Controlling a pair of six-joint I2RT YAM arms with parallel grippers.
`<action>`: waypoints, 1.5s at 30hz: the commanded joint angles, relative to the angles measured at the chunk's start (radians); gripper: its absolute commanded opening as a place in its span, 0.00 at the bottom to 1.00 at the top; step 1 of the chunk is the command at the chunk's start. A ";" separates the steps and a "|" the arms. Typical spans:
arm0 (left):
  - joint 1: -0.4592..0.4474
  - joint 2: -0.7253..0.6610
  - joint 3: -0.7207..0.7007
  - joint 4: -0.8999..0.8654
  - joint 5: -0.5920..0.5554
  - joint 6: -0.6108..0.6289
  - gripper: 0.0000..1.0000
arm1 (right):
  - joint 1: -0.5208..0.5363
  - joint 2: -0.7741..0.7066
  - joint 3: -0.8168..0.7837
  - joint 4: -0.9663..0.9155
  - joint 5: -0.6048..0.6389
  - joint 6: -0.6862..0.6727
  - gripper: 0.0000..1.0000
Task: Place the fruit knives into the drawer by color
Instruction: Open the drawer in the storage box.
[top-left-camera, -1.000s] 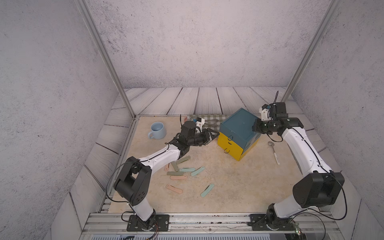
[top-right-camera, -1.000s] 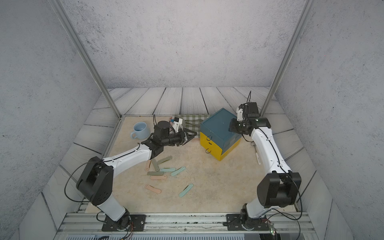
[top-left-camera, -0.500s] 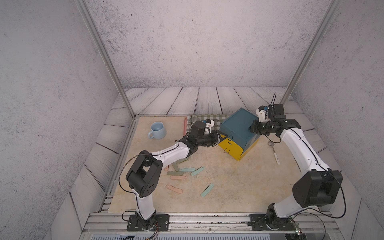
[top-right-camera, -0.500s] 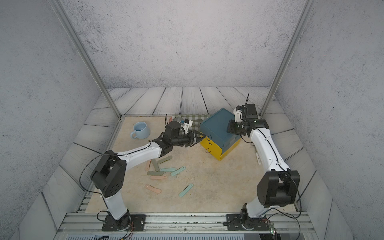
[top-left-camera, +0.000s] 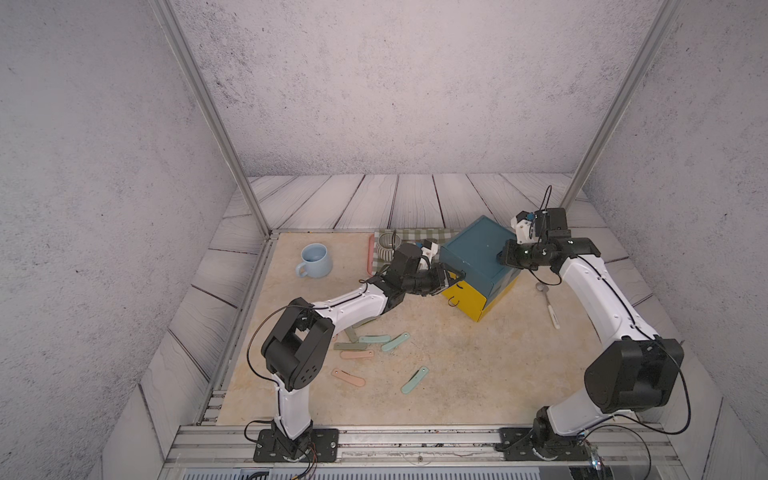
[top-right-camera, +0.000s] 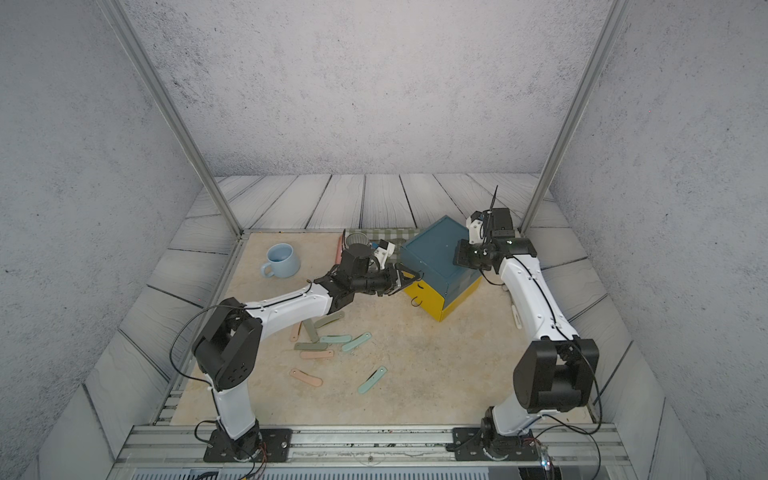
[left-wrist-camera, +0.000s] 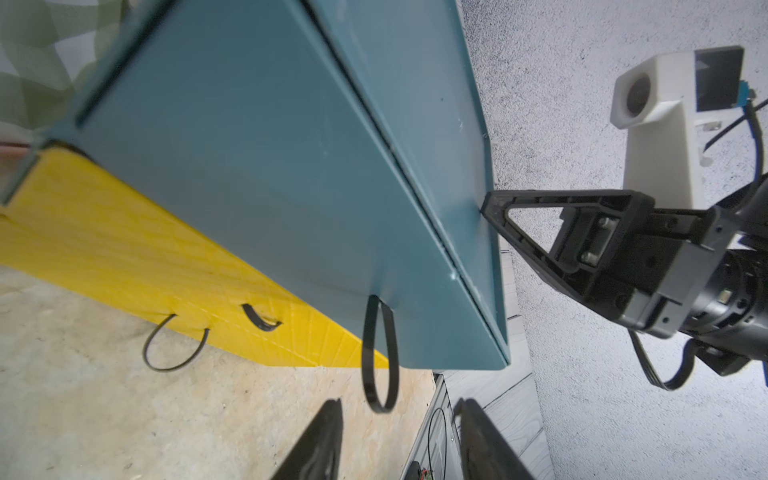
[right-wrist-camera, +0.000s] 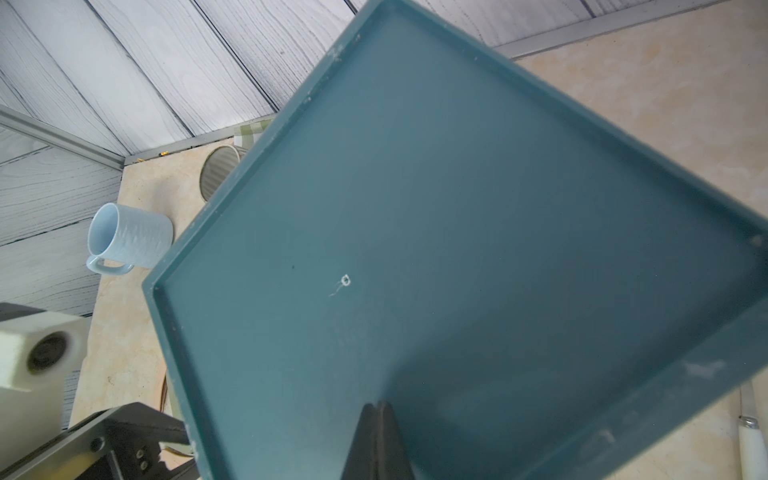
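The drawer (top-left-camera: 473, 253) is a dark teal cube with a yellow lower part, standing at the back of the table, right of centre. My left gripper (top-left-camera: 455, 279) is open at its front. In the left wrist view the top black ring pull (left-wrist-camera: 378, 361) hangs just ahead of the gap between the two fingers (left-wrist-camera: 320, 440), untouched. My right gripper (right-wrist-camera: 378, 409) is shut, its tips resting on the drawer's teal top (right-wrist-camera: 415, 249). Several fruit knives lie loose near the table's front: pink (top-left-camera: 348, 377), pale teal (top-left-camera: 414, 379), olive (top-left-camera: 347, 345).
A light blue mug (top-left-camera: 315, 259) stands at the back left. A grey ribbed cup (top-left-camera: 388, 245) sits on a green checkered cloth (top-left-camera: 419, 236) behind the left arm. A white-handled spoon (top-left-camera: 548, 305) lies right of the drawer.
My left arm has swung right, bringing its open gripper up to the drawer's front. The right gripper has edged left over the drawer's top and stayed shut.
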 joint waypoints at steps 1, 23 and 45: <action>-0.004 0.025 0.036 -0.012 -0.007 0.023 0.46 | 0.003 0.009 -0.020 -0.006 -0.008 -0.011 0.00; -0.004 0.042 0.045 -0.022 -0.028 0.030 0.00 | 0.003 0.013 -0.035 -0.008 0.001 -0.013 0.00; -0.004 -0.299 -0.319 -0.052 -0.146 0.062 0.00 | 0.004 -0.009 -0.085 -0.006 0.008 0.006 0.00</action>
